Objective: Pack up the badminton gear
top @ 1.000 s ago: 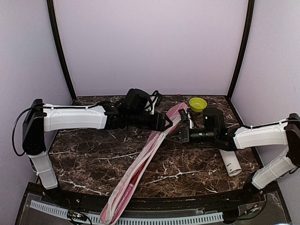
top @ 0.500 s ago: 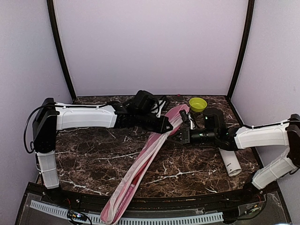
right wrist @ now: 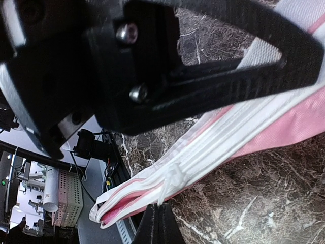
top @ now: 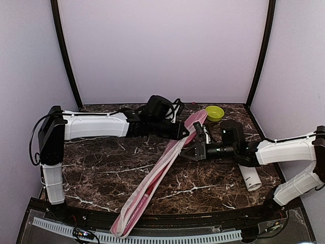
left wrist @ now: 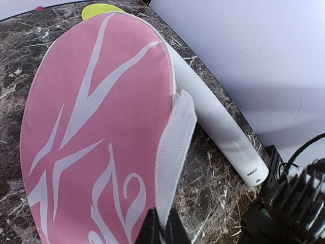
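The long pink racket cover [top: 157, 175] lies slanted across the table, from the far middle to the near edge. My left gripper [top: 186, 133] is shut on the white ribbed strip [left wrist: 175, 147] at the side of the cover's wide head [left wrist: 96, 127]; its tips [left wrist: 162, 230] pinch that strip. My right gripper [top: 192, 151] is shut on a thin white cord [right wrist: 170, 189] hanging off the cover's white-piped edge [right wrist: 223, 147], with its tips [right wrist: 161, 223] closed just below the cord. A tall white tube [top: 250, 176] lies on the table under the right arm, beside the cover [left wrist: 218, 122].
A small lime-green bowl [top: 214, 113] stands at the far right, just past the cover's head [left wrist: 99, 9]. The left gripper's black body [right wrist: 152, 66] fills the top of the right wrist view, very close. Purple walls enclose the dark marble table [top: 96, 173].
My left gripper went from open to shut on the cover's white strip, and that arm reached farther right. The right gripper drew slightly nearer, staying shut; the cover's near end shifted a little.
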`<action>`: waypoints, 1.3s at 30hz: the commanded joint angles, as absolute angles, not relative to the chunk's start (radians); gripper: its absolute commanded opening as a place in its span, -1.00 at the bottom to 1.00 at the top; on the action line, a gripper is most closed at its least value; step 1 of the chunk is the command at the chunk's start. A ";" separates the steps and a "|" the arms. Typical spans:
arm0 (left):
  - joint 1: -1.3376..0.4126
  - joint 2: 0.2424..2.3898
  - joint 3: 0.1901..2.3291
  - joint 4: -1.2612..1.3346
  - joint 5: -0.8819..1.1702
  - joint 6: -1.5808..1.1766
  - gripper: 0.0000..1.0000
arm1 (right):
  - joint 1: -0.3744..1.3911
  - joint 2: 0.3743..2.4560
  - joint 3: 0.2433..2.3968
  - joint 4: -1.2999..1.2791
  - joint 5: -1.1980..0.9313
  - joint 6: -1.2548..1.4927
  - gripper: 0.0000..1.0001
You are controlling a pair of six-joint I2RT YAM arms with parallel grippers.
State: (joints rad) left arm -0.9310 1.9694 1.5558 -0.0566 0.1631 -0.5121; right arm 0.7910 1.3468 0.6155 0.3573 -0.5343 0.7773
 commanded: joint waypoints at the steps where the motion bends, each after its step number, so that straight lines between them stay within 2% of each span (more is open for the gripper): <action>1: -0.897 1.965 1.612 0.056 0.040 -0.538 -1.00 | 0.836 1.338 0.595 0.438 -0.597 0.782 -1.00; 16: -0.856 1.983 1.702 0.024 -0.183 -0.506 -1.00 | 0.958 1.416 0.642 0.458 -0.619 0.807 -1.00; 23: -0.813 1.981 1.709 -0.053 -0.281 -0.517 -1.00 | 1.040 1.404 0.669 0.344 -0.653 0.782 -1.00; 32: -0.740 1.982 1.692 -0.128 -0.343 -0.529 -1.00 | 1.114 1.257 0.627 0.003 -0.666 0.752 -1.00; 39: -0.697 1.959 1.654 -0.159 -0.386 -0.529 -1.00 | 1.137 1.054 0.492 -0.109 -0.673 0.906 -1.00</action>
